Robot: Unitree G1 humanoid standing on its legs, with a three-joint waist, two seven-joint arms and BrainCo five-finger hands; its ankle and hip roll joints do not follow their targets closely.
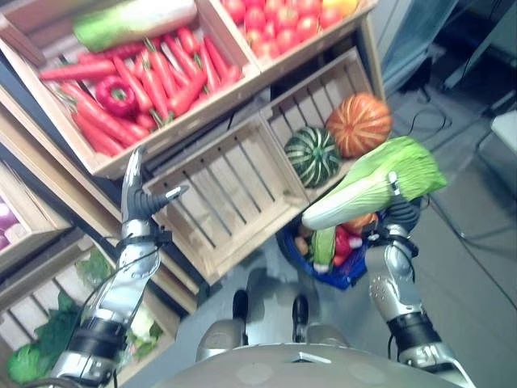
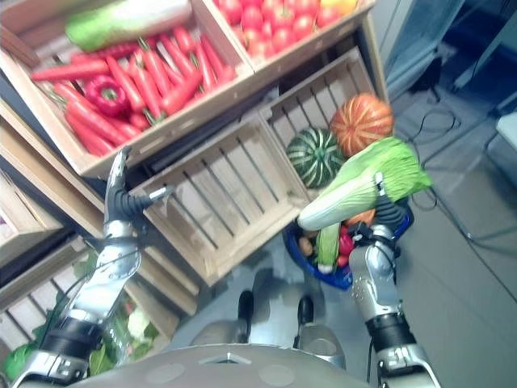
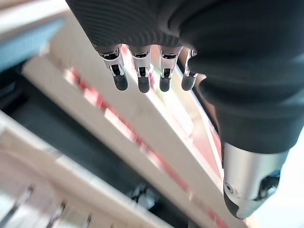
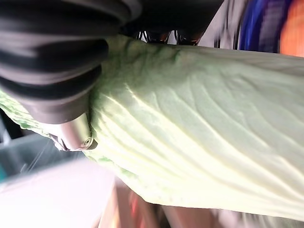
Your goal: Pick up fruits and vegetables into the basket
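Right hand [image 1: 396, 212] clenched around long pale-green napa cabbage [image 1: 373, 184], held tilted just above blue plastic basket [image 1: 339, 273], apparently for lowering in among produce already there. Left hand [image 1: 139, 198] released, fingers straight, idling by empty slatted wooden crate [image 1: 222, 190].

Wooden rack [image 1: 242, 89] of slatted crates, tilted toward the camera. Upper left crate [image 1: 48, 32]: long red chili peppers, one red pepper [image 1: 115, 94], a long pale-green cabbage [image 1: 133, 20] along its far edge. Upper right crate [image 1: 355, 16]: tomatoes [image 1: 279, 20]. Middle row: one bare crate [image 1: 222, 190]; beside it a crate [image 1: 323, 89] with a dark green striped squash [image 1: 312, 156] touching an orange pumpkin [image 1: 358, 124]. Lower left crate [image 1: 32, 291]: leafy greens [image 1: 48, 335]. Grey floor [image 1: 477, 307] below; a blue basket [image 1: 343, 275] sits just in front of the rack, holding mixed produce.
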